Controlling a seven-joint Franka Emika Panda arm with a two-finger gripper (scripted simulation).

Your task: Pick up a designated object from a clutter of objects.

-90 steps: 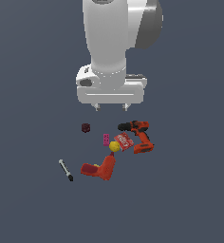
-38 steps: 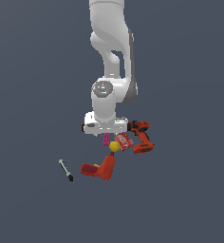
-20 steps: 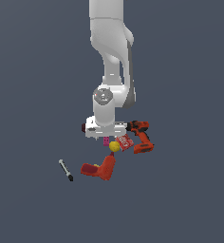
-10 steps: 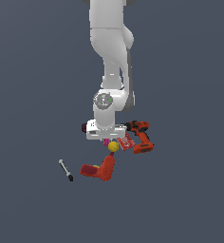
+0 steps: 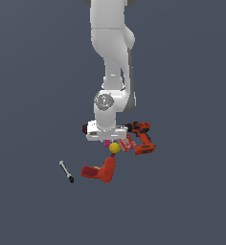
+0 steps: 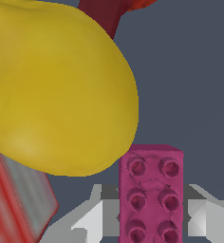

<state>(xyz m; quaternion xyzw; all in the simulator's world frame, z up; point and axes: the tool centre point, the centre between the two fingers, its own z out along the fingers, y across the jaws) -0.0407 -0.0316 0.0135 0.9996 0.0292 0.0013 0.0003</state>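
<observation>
I've got the gripper (image 6: 149, 216) right down over the brick (image 6: 151, 190), which sits between the two fingers (image 6: 92, 220), its long axis running across the gap's line of closing. Jaws look closed on the brick as far as I can tell. Ball (image 6: 52, 90) is just beside the brick, box (image 6: 19, 199) crowding one finger. No containers anywhere, it's all loose on the floor (image 5: 182, 201).

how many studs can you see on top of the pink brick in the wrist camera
6, in two columns of three along the pink brick; the lowest pair is cut by the picture's edge, so more may lie out of view.
</observation>
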